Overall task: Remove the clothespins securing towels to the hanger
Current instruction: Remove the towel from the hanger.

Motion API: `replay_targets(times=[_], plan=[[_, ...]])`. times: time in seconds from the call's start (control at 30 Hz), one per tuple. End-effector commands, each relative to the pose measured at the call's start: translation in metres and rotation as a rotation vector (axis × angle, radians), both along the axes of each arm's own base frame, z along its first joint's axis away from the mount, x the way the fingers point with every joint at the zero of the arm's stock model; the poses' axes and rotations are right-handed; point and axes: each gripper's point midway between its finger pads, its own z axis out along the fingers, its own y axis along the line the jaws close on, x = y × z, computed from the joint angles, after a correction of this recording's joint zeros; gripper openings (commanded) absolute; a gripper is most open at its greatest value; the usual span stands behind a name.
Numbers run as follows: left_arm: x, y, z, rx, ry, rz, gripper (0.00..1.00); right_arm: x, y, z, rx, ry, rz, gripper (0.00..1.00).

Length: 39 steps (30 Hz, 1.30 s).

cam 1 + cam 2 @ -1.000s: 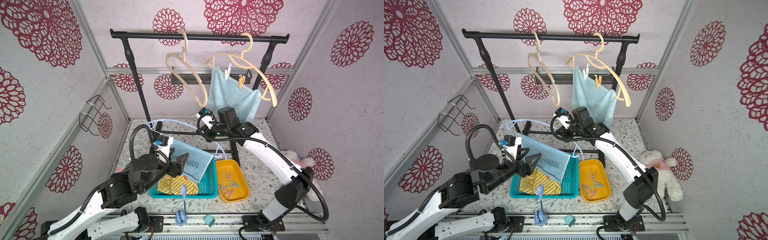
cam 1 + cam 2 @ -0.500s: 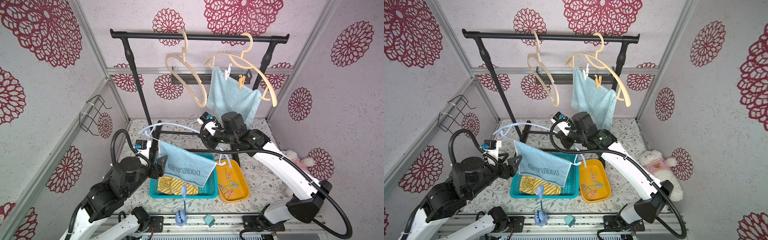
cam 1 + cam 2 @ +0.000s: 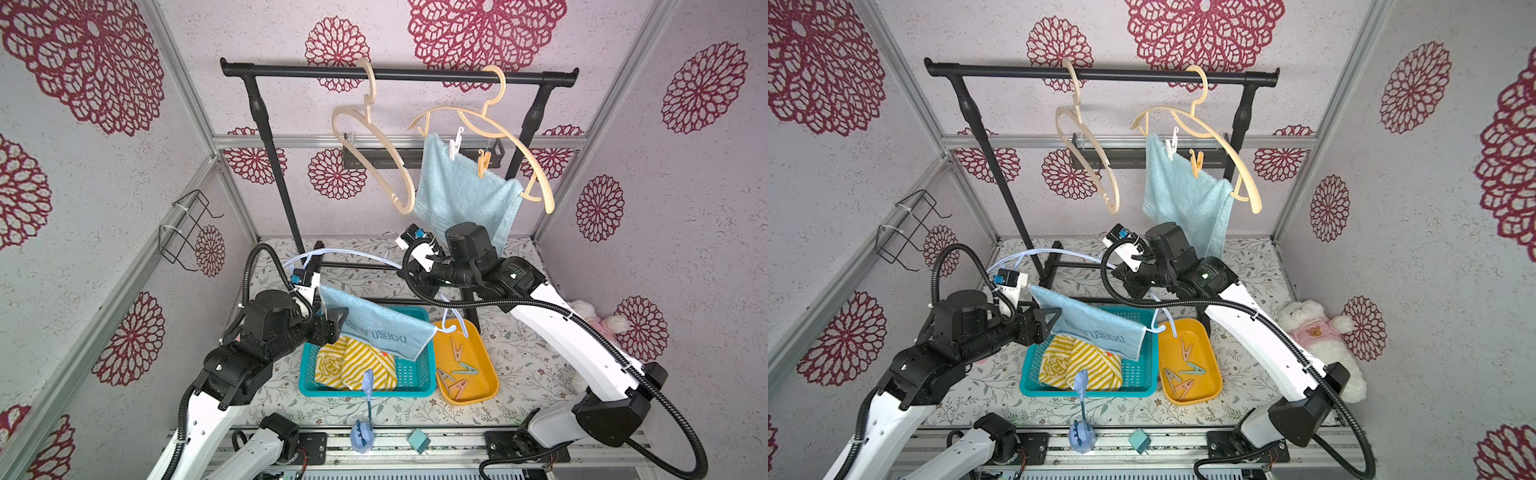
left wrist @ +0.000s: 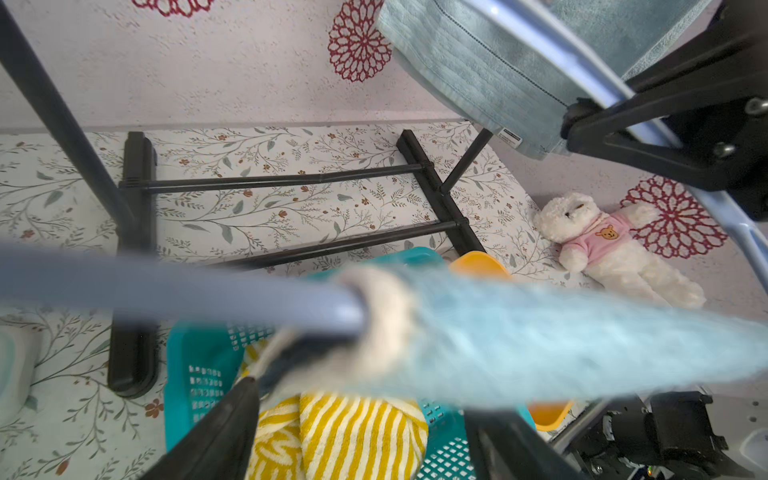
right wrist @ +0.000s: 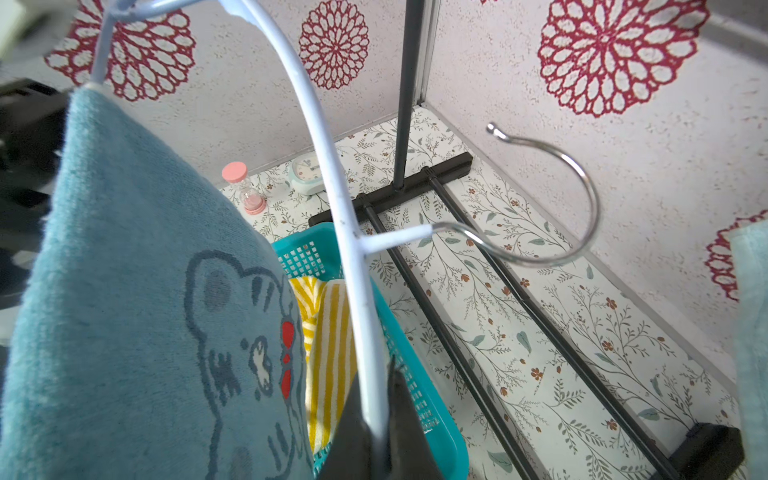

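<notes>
The blue hanger (image 5: pixel 330 166) came forward, over the basket (image 3: pixel 365 392). The right tool (image 5: pixel 376 395) pinched it. The left tool (image 3: pixel 334 322) stood open by the HELLO towel (image 3: pixel 382 328). Two clothespins (image 3: pixel 456 143) still held the last towel (image 3: pixel 461 199).

Can make out hanger (image 4: pixel 178 297) and HELLO towel (image 4: pixel 540 340) in the left wrist view despite blur. Cannot see most of the teddy bear (image 3: pixel 584 307) in a top view, behind the right arm (image 3: pixel 552 328).

We look into an evenly lit cell: pale lilac walls (image 3: pixel 270 104) w/ crimson floral medallions, alu. frame posts (image 3: pixel 187 95), white leaf-print floor (image 3: pixel 523 374). Black metal garment rack (image 3: pixel 399 75) at rear; black wire bracket (image 3: pixel 187 232) on side wall.
</notes>
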Motion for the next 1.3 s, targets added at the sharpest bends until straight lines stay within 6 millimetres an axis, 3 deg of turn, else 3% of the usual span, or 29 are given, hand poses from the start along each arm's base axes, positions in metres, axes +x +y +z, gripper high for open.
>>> replay_targets(times=[0.0, 0.1, 0.23, 0.27, 0.47, 0.7, 0.93, 1.1, 1.27], plan=[[0.001, -0.017, 0.022, -0.064, -0.101, -0.127, 0.77, -0.017, -0.001, 0.046, 0.091, -0.072, 0.063, 0.0], [0.001, -0.025, 0.033, -0.115, -0.135, -0.18, 0.55, -0.013, -0.002, 0.044, 0.077, -0.072, 0.051, 0.0], [0.0, -0.032, 0.037, -0.135, -0.136, -0.227, 0.08, -0.009, -0.002, 0.042, 0.074, -0.065, 0.045, 0.0], [-0.001, -0.033, 0.037, -0.137, -0.135, -0.233, 0.0, -0.007, -0.003, 0.041, 0.073, -0.064, 0.04, 0.0], [-0.016, -0.034, 0.048, -0.168, -0.124, -0.262, 0.0, 0.021, -0.011, 0.024, -0.006, -0.065, -0.076, 0.0], [-0.049, -0.034, 0.093, -0.223, -0.127, -0.327, 0.0, 0.059, -0.021, -0.008, -0.103, -0.057, -0.235, 0.0], [-0.055, 0.009, 0.135, -0.175, -0.246, -0.095, 0.0, 0.082, -0.041, -0.019, -0.12, -0.051, -0.362, 0.0], [-0.044, 0.047, 0.151, -0.14, -0.301, 0.138, 0.0, 0.087, -0.054, -0.023, -0.132, -0.051, -0.416, 0.0], [-0.03, 0.061, 0.161, -0.122, -0.32, 0.241, 0.0, 0.085, -0.067, -0.02, -0.109, -0.046, -0.438, 0.0]])
